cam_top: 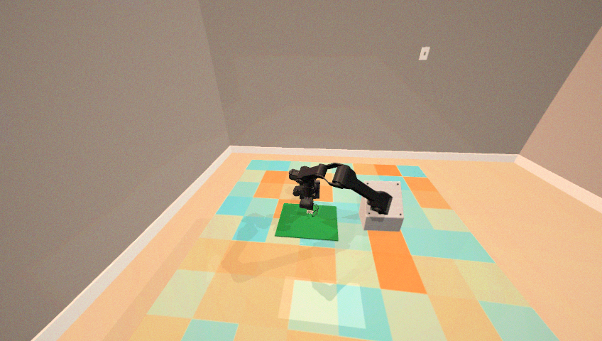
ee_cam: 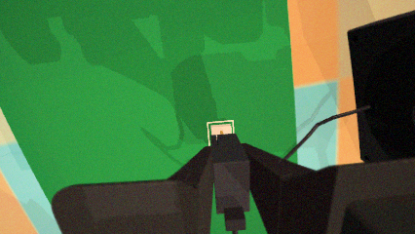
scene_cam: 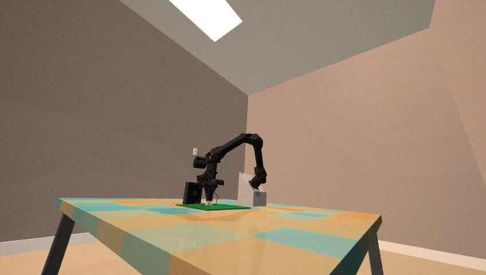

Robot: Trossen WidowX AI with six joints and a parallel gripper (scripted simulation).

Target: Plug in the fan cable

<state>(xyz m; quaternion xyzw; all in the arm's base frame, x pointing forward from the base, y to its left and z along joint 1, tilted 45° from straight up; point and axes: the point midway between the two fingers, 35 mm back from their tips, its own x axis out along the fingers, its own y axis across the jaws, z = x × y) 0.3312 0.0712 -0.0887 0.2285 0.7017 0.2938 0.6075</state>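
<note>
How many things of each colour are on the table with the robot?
Green: 1, the board
Black: 3, the fan, the plug held in the gripper, and its cable
White: 1, the header
Grey: 1, the robot's base
Total: 6

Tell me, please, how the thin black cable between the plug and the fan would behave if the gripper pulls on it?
Probably floppy: the cable runs in a loose bent line above the table toward the fan. It looks thin, so likely light. A hard pull might tip the upright fan, since the gripper grips the plug firmly.
</note>
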